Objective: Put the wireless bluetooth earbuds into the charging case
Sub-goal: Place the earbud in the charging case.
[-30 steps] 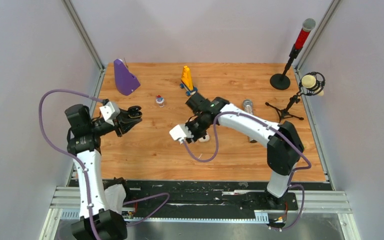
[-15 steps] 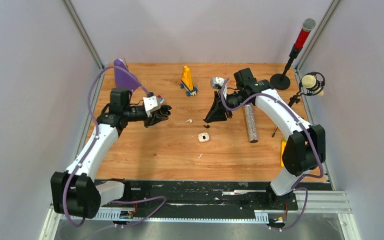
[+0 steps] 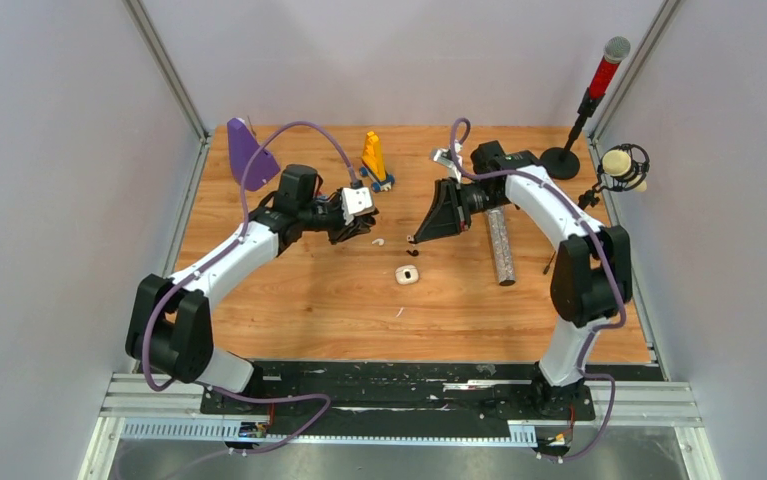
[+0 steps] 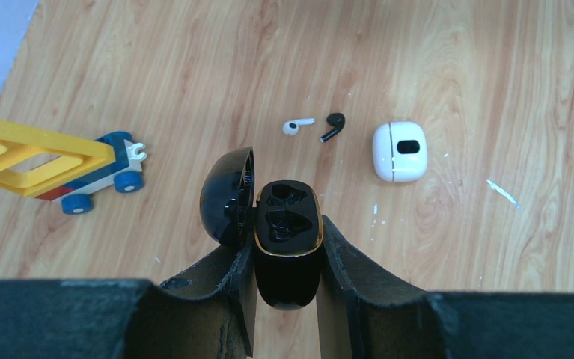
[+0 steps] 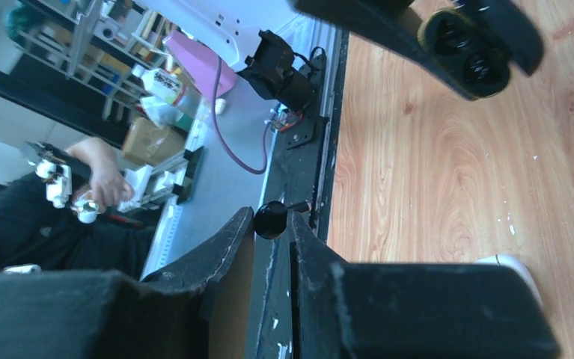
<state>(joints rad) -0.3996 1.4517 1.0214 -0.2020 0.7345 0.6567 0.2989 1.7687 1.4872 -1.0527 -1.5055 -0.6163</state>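
Okay, my left gripper (image 4: 284, 241): jaws narrow, clamped on the glossy black pebble-shaped charging case with gold rim (image 4: 287, 213). Its lid is flipped open to one side, both sockets are showing, and it is held over the light wooden tabletop (image 4: 456, 67). My right gripper (image 5: 271, 226): jaws nearly together, pinching a tiny glossy black earbud (image 5: 270, 220) at the fingertips, apart from that case. On the wood beyond the case, a white short-stemmed earbud (image 4: 296, 126) lies just beside a second black earbud (image 4: 333, 127), not touching. There is a white pebble-shaped case (image 4: 400, 151) near them. Off to the side, a yellow and blue toy-brick vehicle (image 4: 59, 161).
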